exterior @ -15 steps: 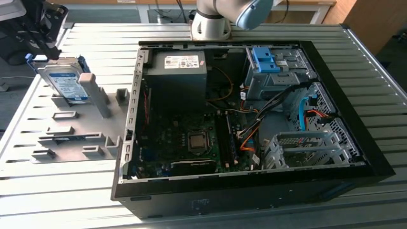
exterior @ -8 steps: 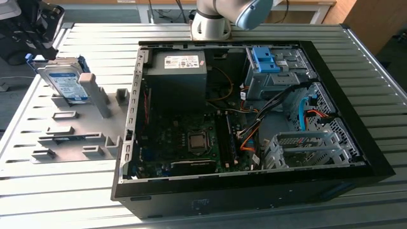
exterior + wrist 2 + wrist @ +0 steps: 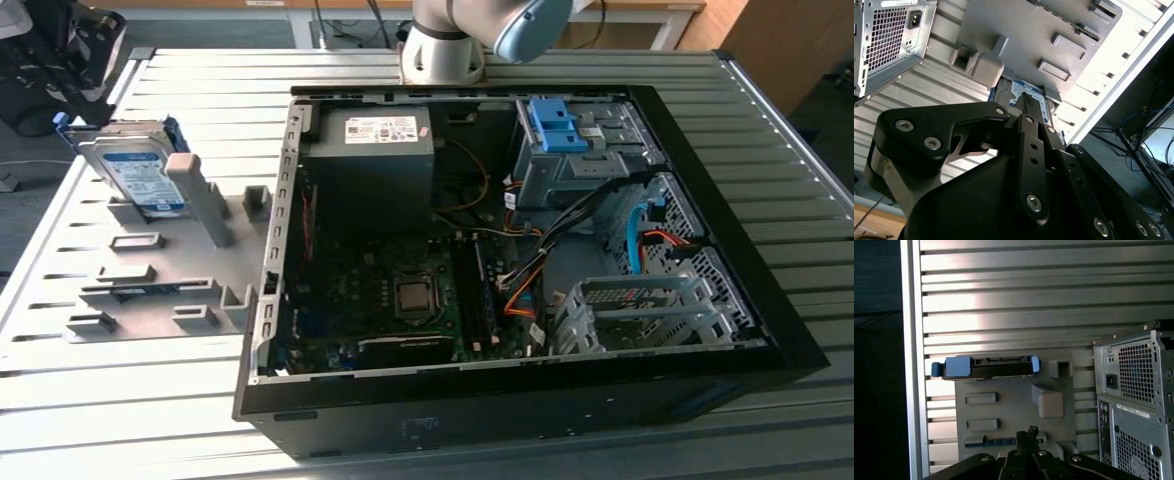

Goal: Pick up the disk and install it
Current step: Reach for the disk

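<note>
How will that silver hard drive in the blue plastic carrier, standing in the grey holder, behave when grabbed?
The silver hard drive looks rigid, probably dense for its size. Standing on edge in the grey holder, it may tip if nudged sideways.

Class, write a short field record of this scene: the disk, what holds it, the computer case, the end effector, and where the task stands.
disk: stands on edge in the grey fixture, on the exterior view's left of the case
grey fixture: lies flat on the slatted table
computer case: on the table, side open, board and cables exposed
end effector: apart from the disk, not holding it
task status: disk not picked up, not installed
</note>
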### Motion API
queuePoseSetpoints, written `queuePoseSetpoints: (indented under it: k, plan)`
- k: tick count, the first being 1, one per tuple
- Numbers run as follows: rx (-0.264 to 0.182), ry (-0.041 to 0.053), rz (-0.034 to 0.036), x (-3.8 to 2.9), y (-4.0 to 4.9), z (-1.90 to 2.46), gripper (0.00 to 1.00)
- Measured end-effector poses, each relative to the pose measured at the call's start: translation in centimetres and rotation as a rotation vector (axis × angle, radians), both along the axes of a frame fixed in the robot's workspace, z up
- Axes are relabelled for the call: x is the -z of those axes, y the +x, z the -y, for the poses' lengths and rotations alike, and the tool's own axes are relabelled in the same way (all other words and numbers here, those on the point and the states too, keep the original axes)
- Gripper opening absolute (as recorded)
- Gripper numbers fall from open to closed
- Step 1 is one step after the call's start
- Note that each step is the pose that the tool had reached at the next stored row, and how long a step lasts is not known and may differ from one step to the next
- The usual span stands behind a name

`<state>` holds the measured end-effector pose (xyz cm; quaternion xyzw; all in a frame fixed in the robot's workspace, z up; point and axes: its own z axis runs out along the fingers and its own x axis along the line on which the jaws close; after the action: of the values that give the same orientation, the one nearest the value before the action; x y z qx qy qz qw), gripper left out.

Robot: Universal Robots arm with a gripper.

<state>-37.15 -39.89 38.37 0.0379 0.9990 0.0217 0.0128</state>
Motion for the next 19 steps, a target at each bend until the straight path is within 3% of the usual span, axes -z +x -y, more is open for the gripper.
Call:
queuePoseSetpoints:
  k: [3,5,19]
  plan:
    - [0.0,0.0,0.0001,0.01,-0.22,-0.03,0.11]
    - [0.0,0.0001,0.0001,0.02,-0.21,-0.59,0.11]
    - [0.0,0.007,0.0001,0.02,-0.22,-0.62,0.11]
